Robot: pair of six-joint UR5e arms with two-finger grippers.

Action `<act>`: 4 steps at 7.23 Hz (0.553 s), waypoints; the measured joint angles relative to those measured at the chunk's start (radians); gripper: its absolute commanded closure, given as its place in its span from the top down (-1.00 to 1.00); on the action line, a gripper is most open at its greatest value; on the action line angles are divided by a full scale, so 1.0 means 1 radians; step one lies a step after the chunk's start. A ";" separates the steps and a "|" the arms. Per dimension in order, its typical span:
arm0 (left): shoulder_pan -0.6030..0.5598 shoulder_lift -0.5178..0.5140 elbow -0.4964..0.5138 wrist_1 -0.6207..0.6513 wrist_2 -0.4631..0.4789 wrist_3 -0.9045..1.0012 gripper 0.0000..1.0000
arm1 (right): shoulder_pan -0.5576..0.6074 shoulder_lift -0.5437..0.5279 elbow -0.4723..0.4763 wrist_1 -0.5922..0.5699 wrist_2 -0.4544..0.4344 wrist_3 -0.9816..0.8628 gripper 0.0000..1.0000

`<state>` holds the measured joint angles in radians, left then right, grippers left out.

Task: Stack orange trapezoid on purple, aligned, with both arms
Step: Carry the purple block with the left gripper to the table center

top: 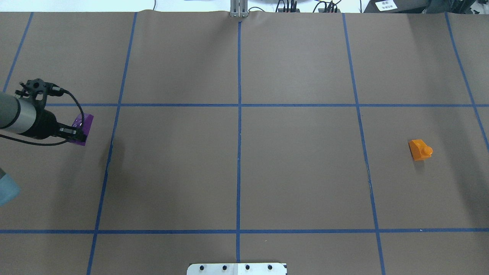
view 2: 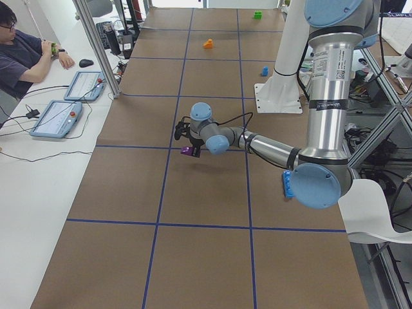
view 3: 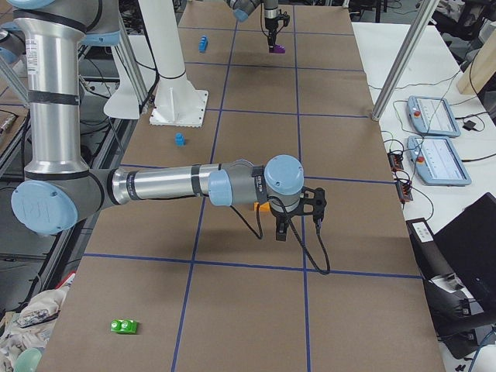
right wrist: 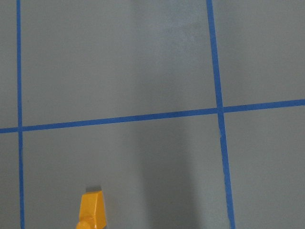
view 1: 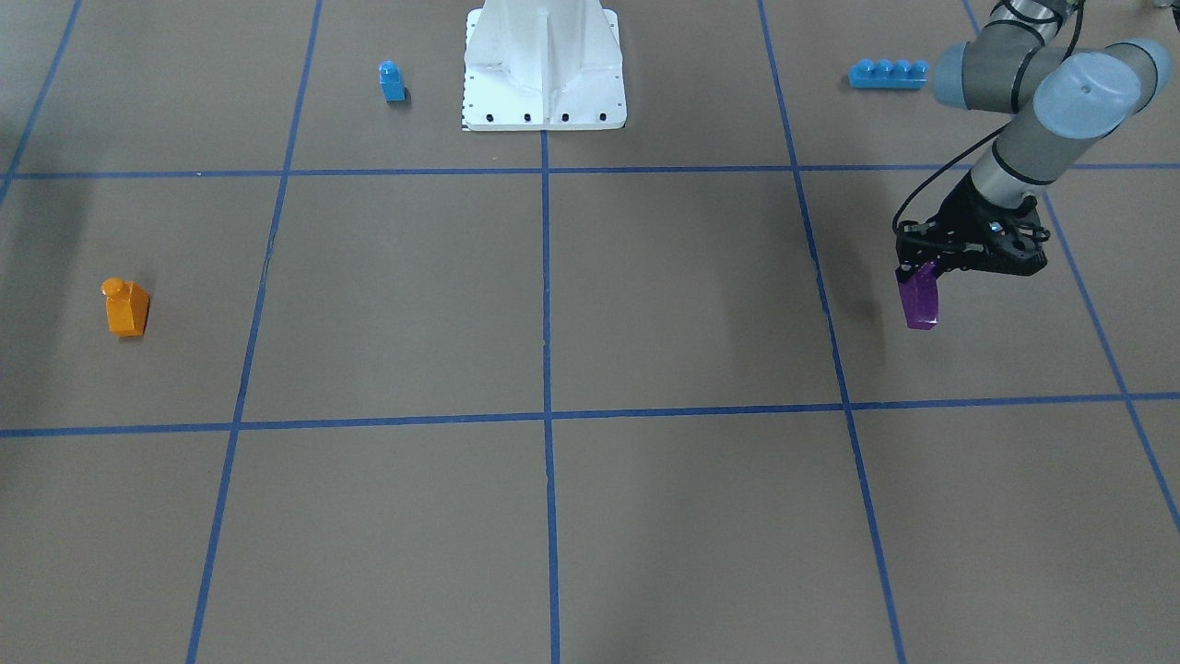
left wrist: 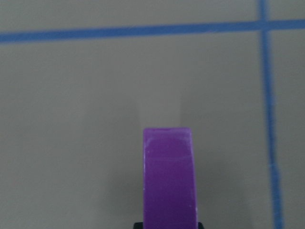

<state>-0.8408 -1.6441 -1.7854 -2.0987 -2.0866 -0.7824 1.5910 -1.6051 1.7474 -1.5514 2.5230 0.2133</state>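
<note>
The purple brick (view 1: 920,300) hangs in my left gripper (view 1: 922,278), a little above the table at the robot's left. The gripper is shut on its upper end. It also shows in the overhead view (top: 82,129) and fills the bottom of the left wrist view (left wrist: 168,179). The orange trapezoid (view 1: 125,306) stands alone on the table at the robot's right, stud up (top: 420,149). My right gripper (view 3: 284,231) shows only in the exterior right view, next to the orange brick (view 3: 263,207); it is open. The right wrist view shows the orange brick (right wrist: 92,210) at its bottom edge.
A small blue one-stud brick (view 1: 392,81) and a long blue four-stud brick (view 1: 887,74) lie near the white robot base (view 1: 544,69). A green brick (view 3: 124,326) lies at the table's right end. An operator (view 2: 26,55) sits beside the table.
</note>
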 measured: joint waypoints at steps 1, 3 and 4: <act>0.036 -0.098 0.000 0.077 0.046 0.019 -1.00 | 0.000 0.006 0.000 0.000 0.001 0.000 1.00; 0.129 -0.343 0.024 0.333 0.173 0.031 -1.00 | 0.000 0.010 -0.002 0.000 0.002 0.003 1.00; 0.161 -0.475 0.070 0.445 0.206 0.032 -1.00 | -0.001 0.010 -0.005 0.000 0.004 0.005 1.00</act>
<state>-0.6799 -2.1196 -1.7153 -1.6540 -1.8808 -0.7503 1.5903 -1.5950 1.7426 -1.5512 2.5270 0.2178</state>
